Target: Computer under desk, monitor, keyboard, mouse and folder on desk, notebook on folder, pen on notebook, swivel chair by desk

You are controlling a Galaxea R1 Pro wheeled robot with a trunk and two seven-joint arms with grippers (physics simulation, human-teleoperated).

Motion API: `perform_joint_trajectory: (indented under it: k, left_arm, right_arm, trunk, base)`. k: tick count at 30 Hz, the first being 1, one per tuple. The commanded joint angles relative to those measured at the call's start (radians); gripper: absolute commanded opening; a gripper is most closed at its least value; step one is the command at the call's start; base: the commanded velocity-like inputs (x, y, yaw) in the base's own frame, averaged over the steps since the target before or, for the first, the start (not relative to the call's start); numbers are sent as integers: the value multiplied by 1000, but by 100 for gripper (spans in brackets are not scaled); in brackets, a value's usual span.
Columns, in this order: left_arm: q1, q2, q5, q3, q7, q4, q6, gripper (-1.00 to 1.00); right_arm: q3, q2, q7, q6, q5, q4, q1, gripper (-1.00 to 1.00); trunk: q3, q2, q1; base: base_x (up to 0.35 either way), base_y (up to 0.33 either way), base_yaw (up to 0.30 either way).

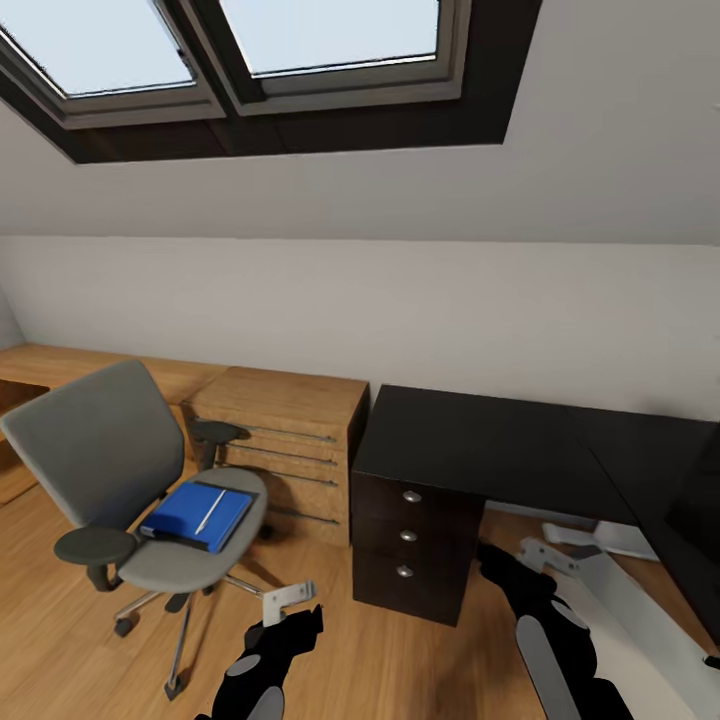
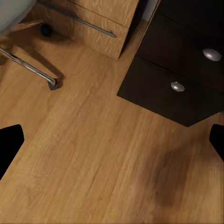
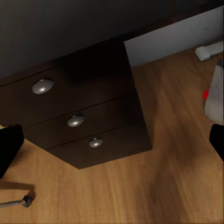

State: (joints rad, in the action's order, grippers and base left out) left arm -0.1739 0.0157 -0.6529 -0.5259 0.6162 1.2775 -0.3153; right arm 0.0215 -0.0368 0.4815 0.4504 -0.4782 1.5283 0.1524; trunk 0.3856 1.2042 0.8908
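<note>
The grey swivel chair [image 1: 110, 450] stands on the wood floor at the left, apart from the desk [image 1: 480, 440]. The blue folder [image 1: 195, 515] lies on its seat with the thin white pen [image 1: 210, 511] on top. The notebook, keyboard and mouse are out of view. The desk's black top is bare where I see it, except for the monitor at the far right. A light grey computer [image 3: 215, 95] with a red dot stands under the desk. My left gripper [image 1: 295, 605] [image 2: 112, 142] hangs open over the floor between chair and drawers. My right gripper [image 1: 535, 555] [image 3: 112, 144] is open, facing the drawer unit [image 3: 79, 116].
A light-wood drawer chest [image 1: 290, 440] stands between the chair and the desk's black drawer unit [image 1: 410, 540]. The chair's chrome base [image 2: 32, 70] and castors spread over the floor. A sloped wall with a skylight [image 1: 250, 50] rises behind. A white desk leg [image 1: 585, 537] rests on the floor.
</note>
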Motion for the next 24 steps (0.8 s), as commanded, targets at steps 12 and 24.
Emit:
perform_joint_trajectory:
  k: [12, 24]
  left_arm:
    - [-1, -1, -7, -6, 8, 2, -2, 100]
    - [-1, 0, -6, -19, 7, 0, -2, 100]
  right_arm:
    - [2, 0, 8, 2, 19, 1, 1, 100]
    - [3, 0, 8, 2, 24, 0, 1, 100]
  trunk:
    - [-13, 1, 0]
    - [-28, 1, 0]
  base:
    - [0, 0, -177]
    - [34, 33, -178]
